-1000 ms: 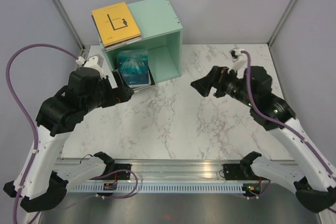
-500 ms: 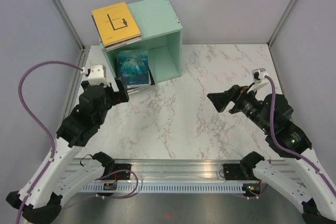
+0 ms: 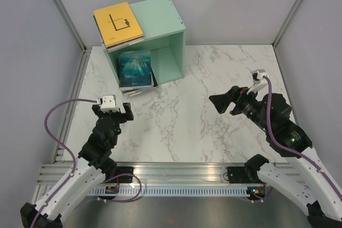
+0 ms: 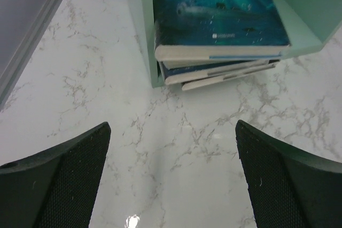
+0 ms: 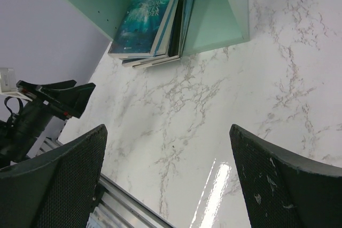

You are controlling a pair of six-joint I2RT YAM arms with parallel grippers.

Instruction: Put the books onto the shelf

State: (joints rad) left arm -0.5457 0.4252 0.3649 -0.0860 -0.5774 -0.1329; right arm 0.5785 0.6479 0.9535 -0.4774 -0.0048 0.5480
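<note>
The shelf (image 3: 160,17) is a mint-green cube at the back left, its open side facing the arms. A yellow-orange book (image 3: 117,23) lies on its roof over other books. Inside, a teal-blue book (image 3: 134,67) lies on a stack that sticks out of the opening. The left wrist view shows that teal-blue book (image 4: 219,9) with two more books (image 4: 224,73) under it, past the shelf wall (image 4: 141,30). My left gripper (image 3: 113,108) (image 4: 172,126) is open and empty, well short of the stack. My right gripper (image 3: 224,100) (image 5: 166,129) is open and empty over the marble at the right.
The marble table (image 3: 176,121) is edged by a metal rail (image 3: 176,177) at the near side. Grey walls with corner posts (image 3: 61,9) close in the left, back and right. Purple cables (image 3: 56,116) loop from both wrists. In the right wrist view the left gripper (image 5: 59,97) shows at the left.
My left arm has drawn back from the shelf opening toward the near edge, its gripper open throughout. My right gripper has pulled back a little to the right and nearer.
</note>
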